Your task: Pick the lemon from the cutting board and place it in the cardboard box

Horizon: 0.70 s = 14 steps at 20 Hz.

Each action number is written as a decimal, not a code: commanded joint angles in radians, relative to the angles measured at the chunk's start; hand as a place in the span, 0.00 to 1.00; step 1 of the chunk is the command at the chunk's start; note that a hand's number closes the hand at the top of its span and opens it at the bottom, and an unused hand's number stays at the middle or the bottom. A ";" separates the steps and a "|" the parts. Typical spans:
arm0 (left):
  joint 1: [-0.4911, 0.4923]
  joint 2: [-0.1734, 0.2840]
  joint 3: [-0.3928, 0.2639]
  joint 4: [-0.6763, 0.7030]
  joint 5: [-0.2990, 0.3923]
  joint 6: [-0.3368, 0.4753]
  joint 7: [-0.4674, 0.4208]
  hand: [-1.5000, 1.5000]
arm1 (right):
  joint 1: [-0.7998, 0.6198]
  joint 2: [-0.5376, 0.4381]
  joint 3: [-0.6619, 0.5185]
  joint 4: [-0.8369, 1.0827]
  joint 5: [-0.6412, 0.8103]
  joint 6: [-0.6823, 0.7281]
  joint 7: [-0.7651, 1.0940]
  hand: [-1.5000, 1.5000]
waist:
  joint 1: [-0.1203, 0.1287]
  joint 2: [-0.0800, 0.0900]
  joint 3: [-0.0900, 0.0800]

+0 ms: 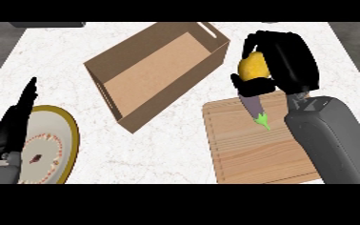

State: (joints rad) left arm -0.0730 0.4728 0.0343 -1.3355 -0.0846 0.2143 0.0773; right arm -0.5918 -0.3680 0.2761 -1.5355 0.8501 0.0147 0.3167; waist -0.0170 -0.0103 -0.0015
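Marble-patterned white desk [63, 52] is carrying one open cardboard box [158, 71], rectangular and plain brown, sitting at an angle near the far edge. One pale wooden cutting board [256, 157] with straight grain is lying at the near right edge. The right hand [285, 62], black, is curling round one smooth yellow lemon [253, 66], holding it above the board's far edge, beside the box. One purple eggplant [252, 106] is partly hiding beneath it. One round gold-rimmed plate [60, 124] is lying at the left edge, partly covered by the left hand [17, 119], fingers straight.
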 commanded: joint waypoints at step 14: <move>-0.028 -0.023 0.014 0.016 -0.038 -0.041 -0.023 0.50 | -0.502 0.365 -0.191 0.427 -0.073 -0.036 0.171 1.00 | 0.044 0.016 0.001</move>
State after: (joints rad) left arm -0.1109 0.4609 0.0531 -1.3257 -0.1115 0.1764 0.0726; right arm -0.9801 -0.0547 0.1566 -1.2634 0.8044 0.0149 0.4817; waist 0.0183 0.0031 -0.0007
